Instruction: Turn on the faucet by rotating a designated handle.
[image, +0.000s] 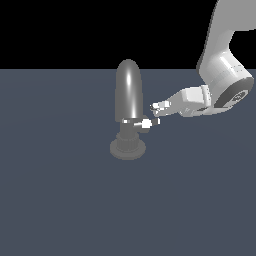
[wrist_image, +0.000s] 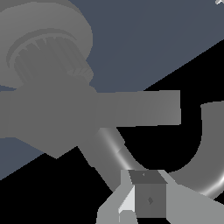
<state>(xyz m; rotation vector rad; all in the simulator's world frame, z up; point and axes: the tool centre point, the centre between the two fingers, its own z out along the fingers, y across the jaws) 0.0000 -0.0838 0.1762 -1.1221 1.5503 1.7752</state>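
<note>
— So where does the faucet (image: 128, 107) stand?

— On the dark grey floor (image: 60, 200), near the middle of the exterior view, its ribbed round base (image: 128, 148) flat on the surface. The handle (image: 138, 123) sticks out sideways from the neck toward the exterior view's right, ending in a bright white tip (image: 147, 123).

— And the gripper (image: 157, 112)?

— It hangs just beside that tip, a little above it. Its jaws look narrow, with only a slim gap, and nothing sits between them.

— How will the lever handle?

— My guess: rigid glossy metal, slick to the touch, turning stiffly about the neck while the tap itself stays put. It will not bend or break.

— Where to take it?

— Near the white tip, I judge, where leverage is greatest. A sideways push there should do better than a pinch.
</note>
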